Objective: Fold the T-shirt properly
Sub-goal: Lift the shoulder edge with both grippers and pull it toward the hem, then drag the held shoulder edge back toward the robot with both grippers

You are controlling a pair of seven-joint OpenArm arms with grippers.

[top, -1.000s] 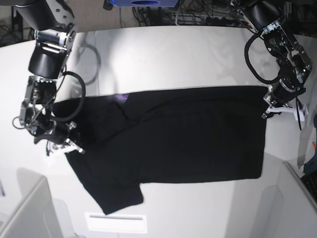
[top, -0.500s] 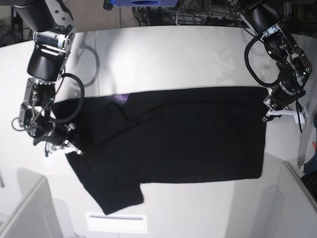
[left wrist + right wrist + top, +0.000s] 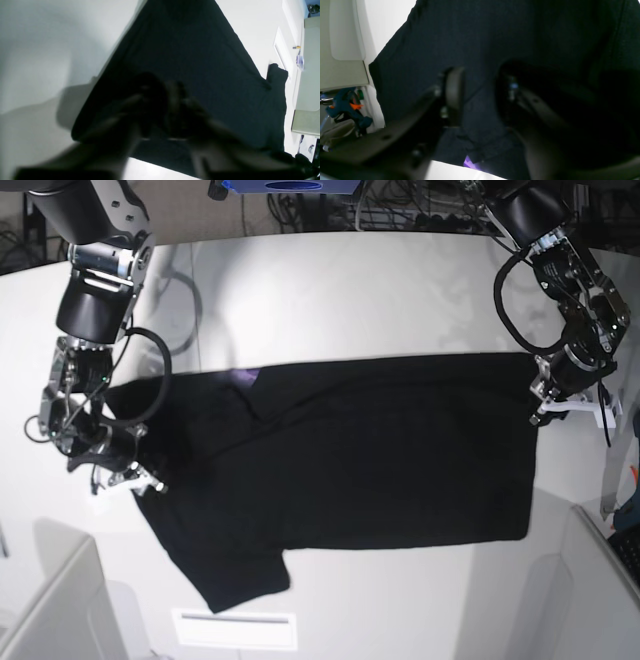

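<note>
1. t-shirt — black, spread flat across the middle of the white table.
2. right gripper at its left edge — jaws parted, black cloth between.
3. left gripper at the right edge, blurred — jaws slightly open.

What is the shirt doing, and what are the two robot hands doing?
T-shirt: spread flat on the table, folded over lengthwise, one sleeve sticking out at the near corner.
Right gripper: jaws apart, black cloth showing between them.
Left gripper: at the shirt's hem corner; jaws slightly open.
</note>
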